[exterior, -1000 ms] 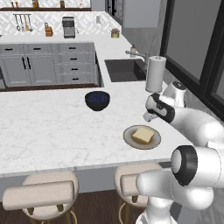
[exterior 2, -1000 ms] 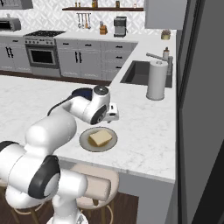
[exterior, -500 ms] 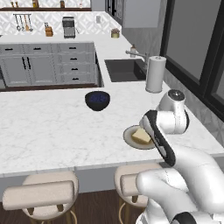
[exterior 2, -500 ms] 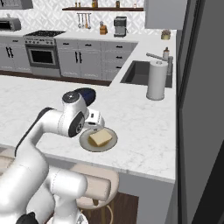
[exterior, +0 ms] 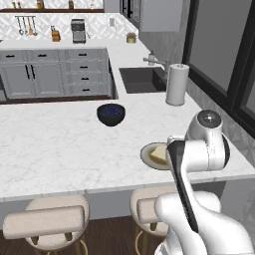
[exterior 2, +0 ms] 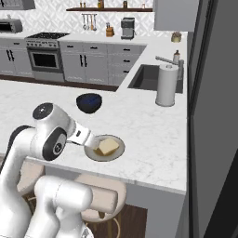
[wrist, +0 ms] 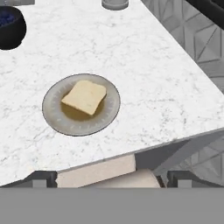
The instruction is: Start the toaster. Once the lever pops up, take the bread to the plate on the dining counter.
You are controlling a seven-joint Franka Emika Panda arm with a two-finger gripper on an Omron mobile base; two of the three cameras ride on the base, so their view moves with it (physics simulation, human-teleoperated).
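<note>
The dining counter [exterior: 60, 149] runs across both base views as it did a second ago, so the base has not driven; what has changed is the arm [exterior: 201, 149], which a second ago reached out over the marble behind the plate and has since folded back towards the robot's body, its upper link now standing at the near edge of the counter above the padded stools [exterior: 42, 221]. The paper towel roll [exterior: 176, 83] by the sink and the dark blue bowl [exterior: 110, 113] sit where they were, well apart from the work. The plate [wrist: 57, 120] lies near the counter's overhanging edge, unmoved, and the bread [wrist: 85, 97] lies flat on it, a little off centre towards the far rim, with nothing touching it. The claw [wrist: 109, 178] has drawn back and up, so that the hand view looks down on plate and slice from the stool side; its tips stand wide apart at the bottom corners of that view and carry nothing. My reading is that the slice has been delivered and let go, and the retreat of the arm is the clearing-off after the last step, so the task looks finished, with nothing left but to keep the arm from brushing the plate as it tucks away
</note>
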